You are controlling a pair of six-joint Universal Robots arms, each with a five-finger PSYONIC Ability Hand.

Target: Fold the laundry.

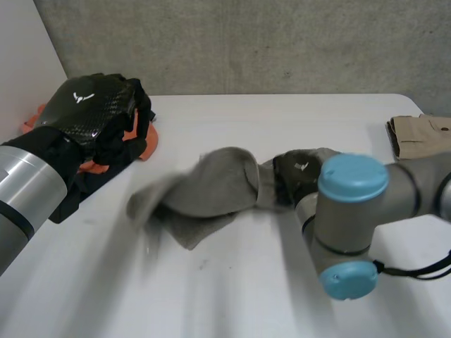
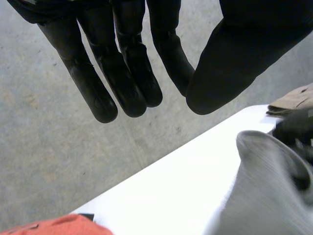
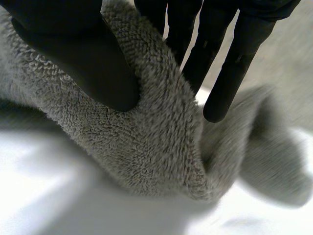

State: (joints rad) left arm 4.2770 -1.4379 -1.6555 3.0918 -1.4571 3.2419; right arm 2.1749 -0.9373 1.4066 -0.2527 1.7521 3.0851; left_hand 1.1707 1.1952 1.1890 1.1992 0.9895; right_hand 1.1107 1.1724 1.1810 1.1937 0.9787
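White table (image 1: 282, 127) bears grey towel (image 1: 211, 186), concrete wall (image 1: 246, 42) behind.

The grey towel (image 1: 211, 186) is smeared at its end nearest the left hand (image 1: 88, 105), so its edge there cannot be traced. The right hand (image 1: 296, 171) is partly hidden behind the right arm (image 1: 352, 211). The left hand covers most of an orange and black pile of clothes (image 1: 146, 141). A beige folded garment (image 1: 419, 137) is cut off by the head view's edge.

No legible text or numbers. Small white logo (image 1: 83, 97) on back of left hand (image 1: 102, 120), same on right hand (image 1: 289, 177).
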